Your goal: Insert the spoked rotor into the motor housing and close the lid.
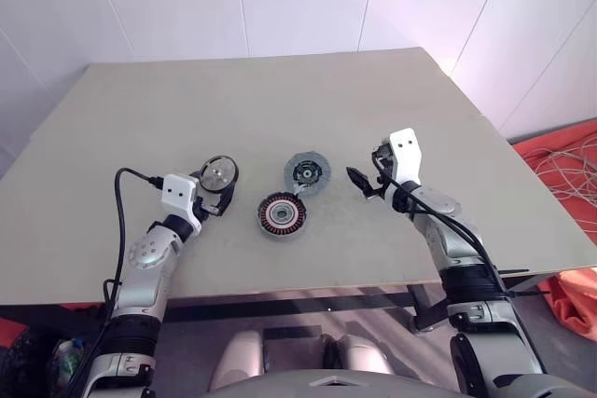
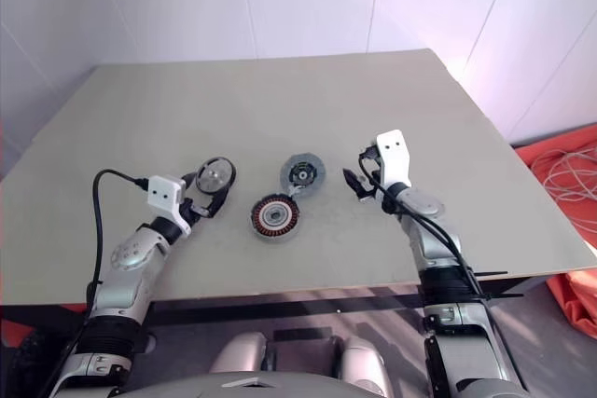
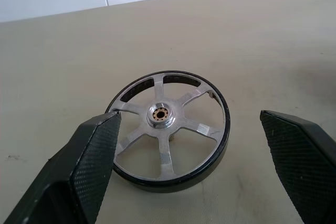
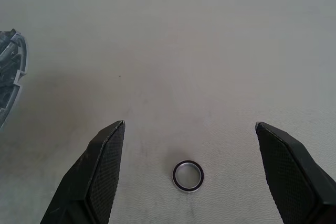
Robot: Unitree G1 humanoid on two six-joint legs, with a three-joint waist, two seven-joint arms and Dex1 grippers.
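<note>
Left hand (image 3: 186, 166) released, its black fingers astride the black-rimmed, silver-spoked rotor (image 3: 169, 129) at frame centre; right hand (image 4: 189, 169) released above a small metal ring (image 4: 188, 176).

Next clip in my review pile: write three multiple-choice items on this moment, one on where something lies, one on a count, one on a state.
1. Where is the spoked rotor?
A. Inside the motor housing
B. On the table between the left gripper's fingers
C. Beside the right gripper

2. How many round motor parts lie on the table, apart from the small ring?
A. Two
B. Three
C. Five

3. What state is the motor housing in?
A. Closed by the lid
B. Open, windings showing
C. Holding the rotor

Answers:
1 B: the left wrist view shows the rotor flat on the table within the open left gripper.
2 B: rotor, housing and lid lie apart.
3 B: its copper windings are bare, with the lid lying beside it.
</note>
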